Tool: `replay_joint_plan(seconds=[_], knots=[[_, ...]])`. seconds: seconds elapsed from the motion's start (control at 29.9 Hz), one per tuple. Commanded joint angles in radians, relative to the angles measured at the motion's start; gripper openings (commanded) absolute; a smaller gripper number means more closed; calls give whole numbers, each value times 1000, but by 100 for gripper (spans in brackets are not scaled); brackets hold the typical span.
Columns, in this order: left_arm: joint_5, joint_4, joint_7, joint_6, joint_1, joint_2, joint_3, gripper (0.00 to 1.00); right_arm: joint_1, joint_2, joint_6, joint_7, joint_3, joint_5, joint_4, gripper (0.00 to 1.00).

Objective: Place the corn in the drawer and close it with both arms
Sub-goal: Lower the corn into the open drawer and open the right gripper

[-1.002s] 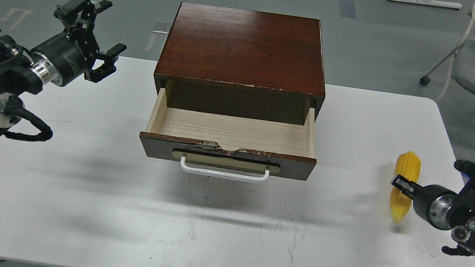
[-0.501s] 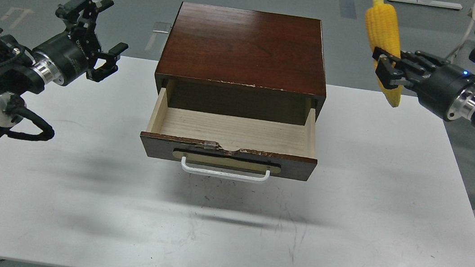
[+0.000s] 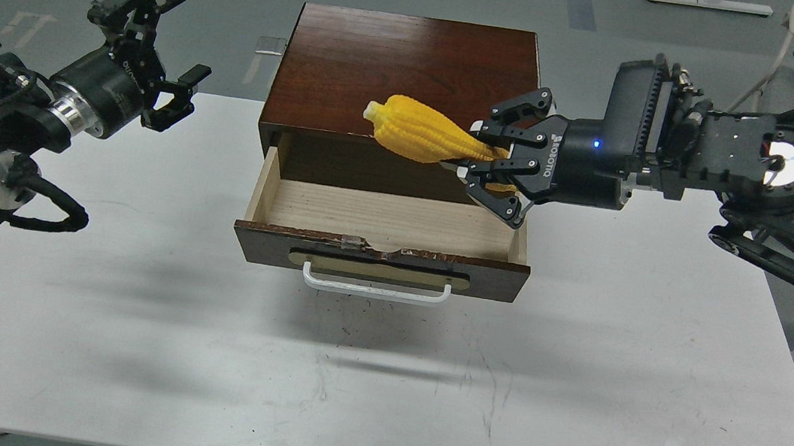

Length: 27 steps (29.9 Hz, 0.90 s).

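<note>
— Item one, the corn?

— I am holding the corn [image 3: 420,130] in my right gripper [image 3: 489,166], clamped at its tapered end. It is showing as one bright yellow husked cob with rows of kernels and a pale stub at the blunt end. It is lying almost level, sticking out to the left of my fingers [image 3: 524,109], its blunt end pointing away from my wrist and slightly raised.

— Where is it sitting relative to the drawer?

— It is hanging in the air above the back of the open drawer [image 3: 383,240], in front of the cabinet top [image 3: 405,65] as seen from my head. It is touching nothing but my fingers.

— Item two, the drawer?

— Dark brown front with a chipped top edge, pale wood lining, white bar handle [image 3: 375,286] on a tan oval plate. It is standing pulled out, below and toward me from my right gripper, on the white table [image 3: 128,311].

— Item three, the other hand?

— My left gripper [image 3: 160,50] is hovering well off to the left of the cabinet, raised over the table's far edge. Its fingers are spread wide and gripping nothing.
</note>
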Motion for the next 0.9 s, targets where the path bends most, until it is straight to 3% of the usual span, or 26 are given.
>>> replay_joint_plan(seconds=[0.0,0.13,0.33,0.5,0.67,0.87], knots=[[0,0,0,0,2,6,-20,98,-7,23,0,0,-18,-7,-31,0],[0,0,0,-3,2,12,-20,98,-13,55,0,0,-28,-5,-61,15],[0,0,1,-6,3,19,-20,98,-19,95,0,-2,-28,-2,-107,25],[1,0,1,-9,5,26,-20,98,-38,113,-3,-9,-24,2,-105,67],[1,0,1,-10,5,26,-20,98,-53,119,-11,-11,-16,10,-98,93],[1,0,1,-10,6,29,-20,98,-65,121,-11,-11,-15,38,-96,98]])
